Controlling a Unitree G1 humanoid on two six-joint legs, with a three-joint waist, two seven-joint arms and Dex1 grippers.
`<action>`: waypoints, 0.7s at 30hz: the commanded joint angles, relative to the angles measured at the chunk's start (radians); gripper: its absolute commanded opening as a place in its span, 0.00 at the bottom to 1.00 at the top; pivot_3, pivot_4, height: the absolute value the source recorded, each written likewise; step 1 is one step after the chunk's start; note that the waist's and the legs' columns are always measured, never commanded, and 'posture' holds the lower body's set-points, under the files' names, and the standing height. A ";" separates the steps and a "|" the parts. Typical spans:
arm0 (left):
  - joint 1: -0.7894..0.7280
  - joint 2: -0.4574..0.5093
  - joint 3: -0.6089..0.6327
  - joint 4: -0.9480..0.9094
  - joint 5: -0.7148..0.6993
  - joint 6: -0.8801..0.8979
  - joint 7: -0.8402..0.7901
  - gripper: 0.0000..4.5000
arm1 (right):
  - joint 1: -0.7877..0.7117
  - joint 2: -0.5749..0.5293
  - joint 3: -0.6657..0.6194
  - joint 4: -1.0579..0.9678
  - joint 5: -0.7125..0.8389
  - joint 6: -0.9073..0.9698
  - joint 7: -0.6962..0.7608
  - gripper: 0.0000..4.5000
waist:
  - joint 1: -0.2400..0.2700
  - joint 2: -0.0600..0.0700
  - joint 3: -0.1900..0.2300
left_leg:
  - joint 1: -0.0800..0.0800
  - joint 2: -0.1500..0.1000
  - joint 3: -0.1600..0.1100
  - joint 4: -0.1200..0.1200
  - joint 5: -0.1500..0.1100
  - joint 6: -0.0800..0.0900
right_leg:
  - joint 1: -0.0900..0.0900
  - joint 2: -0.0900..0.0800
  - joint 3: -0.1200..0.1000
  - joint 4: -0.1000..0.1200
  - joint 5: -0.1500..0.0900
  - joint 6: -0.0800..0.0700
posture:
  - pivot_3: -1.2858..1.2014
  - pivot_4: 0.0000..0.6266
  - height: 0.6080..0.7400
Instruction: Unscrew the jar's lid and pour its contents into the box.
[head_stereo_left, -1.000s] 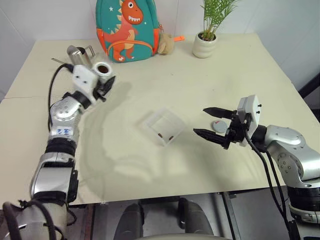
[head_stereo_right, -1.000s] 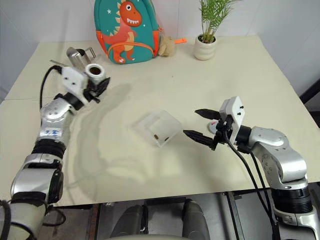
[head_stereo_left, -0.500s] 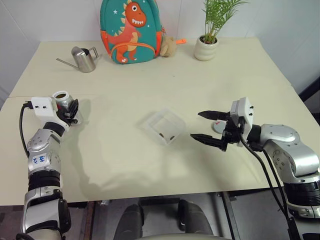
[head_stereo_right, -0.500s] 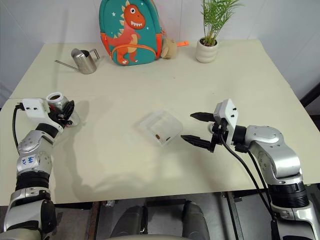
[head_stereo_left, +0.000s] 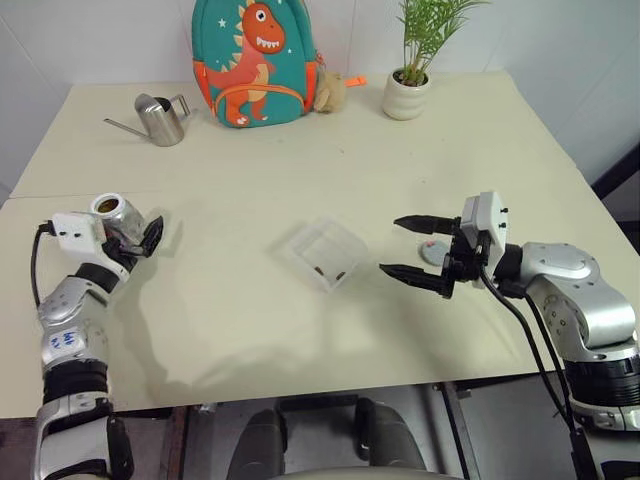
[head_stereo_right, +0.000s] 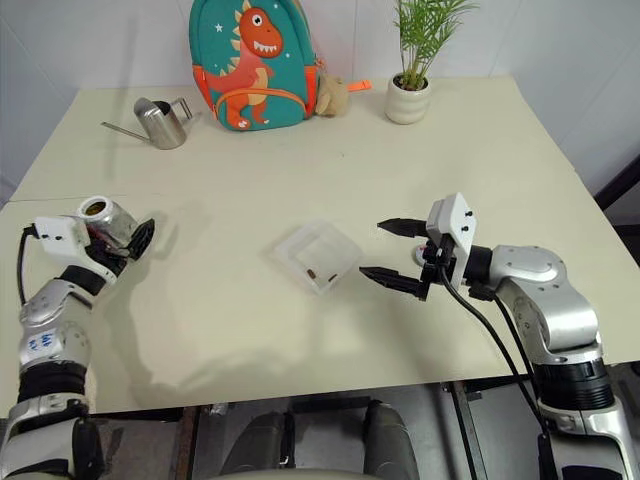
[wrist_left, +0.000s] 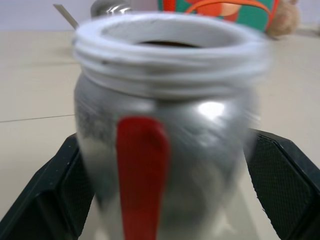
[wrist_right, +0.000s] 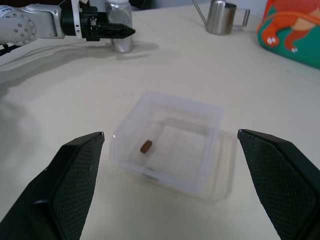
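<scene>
Your left gripper (head_stereo_left: 140, 232) stands spread with the jar (head_stereo_left: 113, 213) upright between its 2 fingers, mouth up, long axis vertical, set on the table (head_stereo_left: 420, 150) at its left edge. You can't tell whether the pads touch the jar. The right gripper (head_stereo_left: 414, 248) is spread wide and empty, beside the box (head_stereo_left: 325, 252). The lid (head_stereo_left: 435, 253) lies just beyond it. 2 brown bits (head_stereo_left: 329, 271) lie in the box. Your left arm is far nearer the jar.

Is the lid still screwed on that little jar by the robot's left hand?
No, the jar stands open, its white threaded neck bare, with no cap on top.
</scene>
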 joint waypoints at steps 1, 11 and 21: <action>0.042 0.045 0.039 -0.081 -0.038 0.016 -0.069 0.99 | -0.019 -0.008 -0.014 -0.038 0.021 -0.025 0.026 1.00 | 0.002 0.000 0.000 | 0.000 0.000 0.000 0.000 0.000 0.000 | 0.000 0.000 0.000 0.000 0.000 0.000 | 0.52 0.24 1.00; 0.261 0.157 0.039 -0.229 -0.022 0.029 -0.274 0.99 | -0.030 -0.015 -0.016 -0.043 0.027 -0.034 0.066 1.00 | -0.001 0.000 0.000 | 0.001 0.000 0.001 -0.006 -0.001 -0.001 | -0.001 0.000 0.000 -0.003 -0.001 -0.002 | 0.52 0.24 1.00; 0.394 0.190 -0.009 -0.518 -0.042 0.003 -0.411 0.99 | -0.059 -0.025 -0.019 0.006 0.011 -0.114 0.123 1.00 | 0.006 0.000 0.000 | 0.001 0.002 0.003 -0.009 -0.001 -0.002 | -0.003 0.000 0.000 -0.005 -0.002 -0.004 | 0.52 0.24 1.00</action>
